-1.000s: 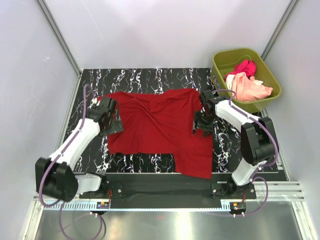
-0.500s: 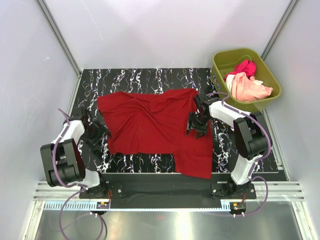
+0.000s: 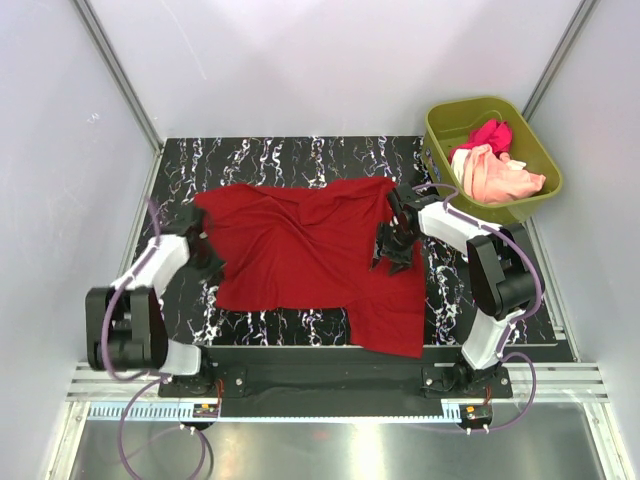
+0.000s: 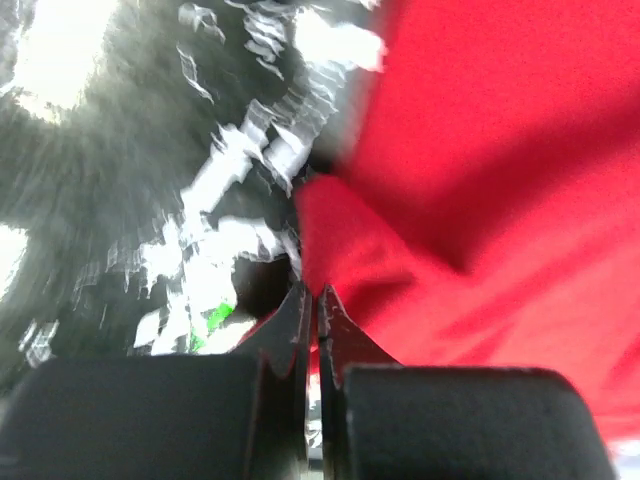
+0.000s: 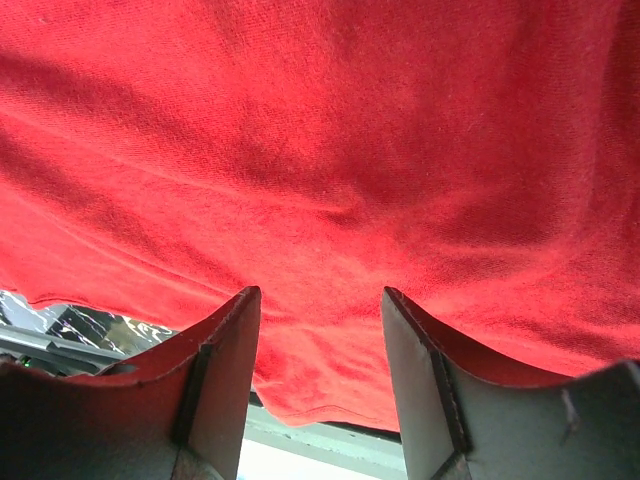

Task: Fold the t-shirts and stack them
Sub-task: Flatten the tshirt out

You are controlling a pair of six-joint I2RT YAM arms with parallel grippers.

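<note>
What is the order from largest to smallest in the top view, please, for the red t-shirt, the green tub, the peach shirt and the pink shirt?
1. red t-shirt
2. green tub
3. peach shirt
4. pink shirt (both bunched, partly hidden)

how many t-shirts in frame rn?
3. Deep red cloth t-shirt spread on the black marbled table; magenta-pink t-shirt and pale peach t-shirt bunched in the olive-green plastic tub, back right. More may be hidden under those.
</note>
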